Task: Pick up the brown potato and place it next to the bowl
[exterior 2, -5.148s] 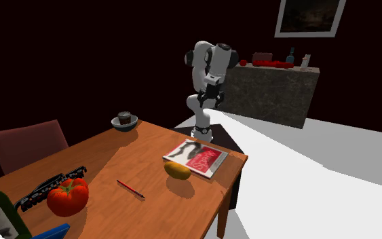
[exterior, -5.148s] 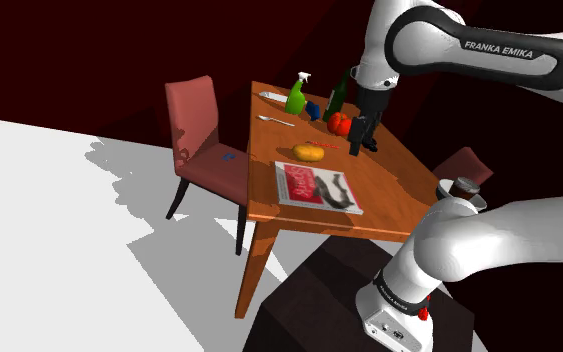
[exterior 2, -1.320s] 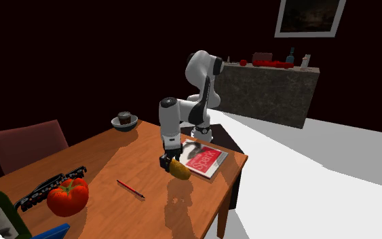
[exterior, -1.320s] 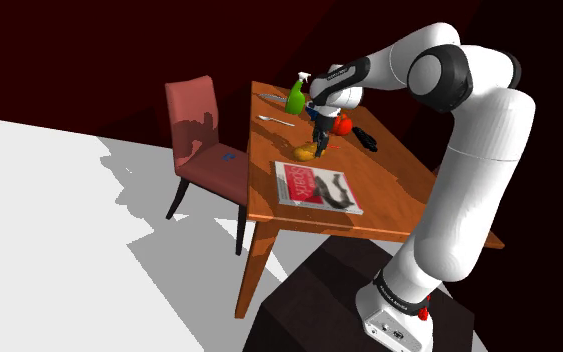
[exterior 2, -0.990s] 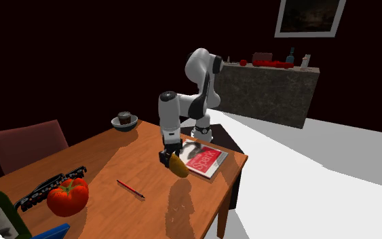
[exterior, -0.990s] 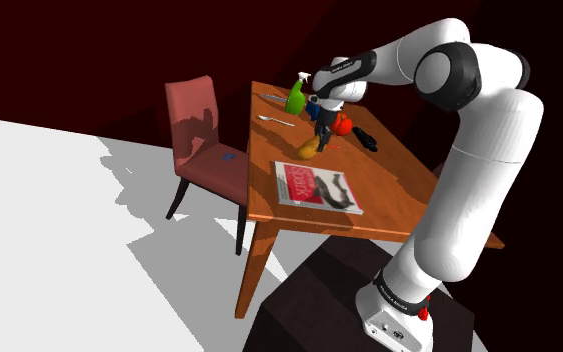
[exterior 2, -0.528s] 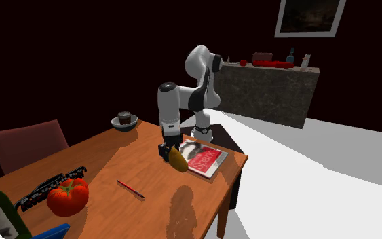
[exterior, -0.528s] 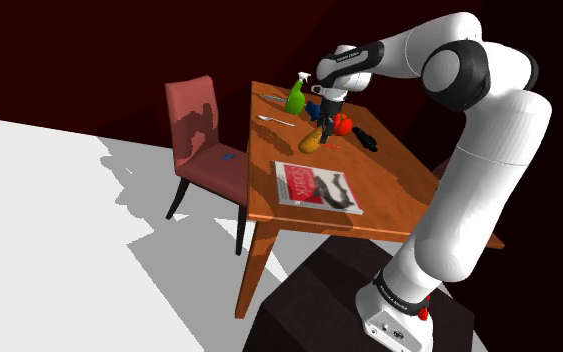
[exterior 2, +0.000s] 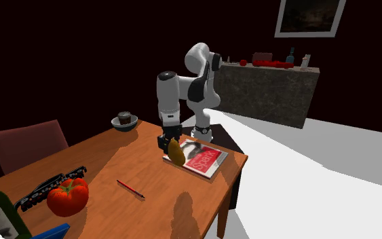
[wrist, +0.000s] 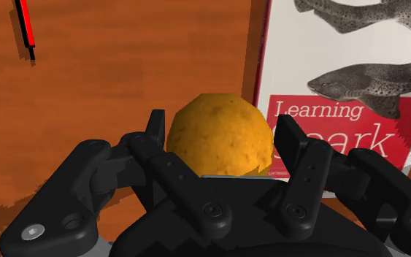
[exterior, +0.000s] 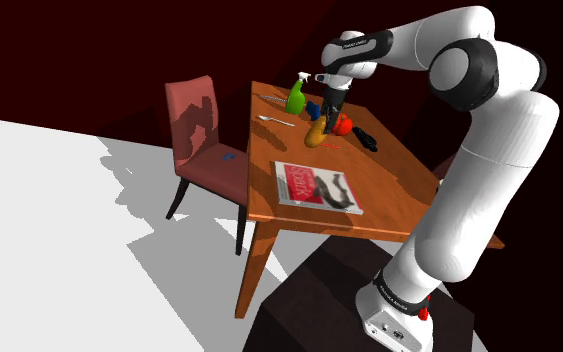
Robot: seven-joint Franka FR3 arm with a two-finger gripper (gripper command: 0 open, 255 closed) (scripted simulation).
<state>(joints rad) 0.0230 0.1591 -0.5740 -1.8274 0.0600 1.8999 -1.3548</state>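
The end effector (wrist: pixel 222 125) pinches the yellow-brown potato (wrist: pixel 220 140) between its two fingers, holding it in the air above the table (exterior 2: pixel 108 168), over the wood beside the book's (exterior 2: pixel 207 160) edge and well apart from the bowl (exterior 2: pixel 125 123).

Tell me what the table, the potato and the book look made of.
The table: wood, by its orange-brown streaked grain; smooth, low sheen. The potato: real-looking skin, yellow-brown, mottled and matte. The book: likely a paper cover, flat and thin, with printed fish and a red title block; gloss unclear.
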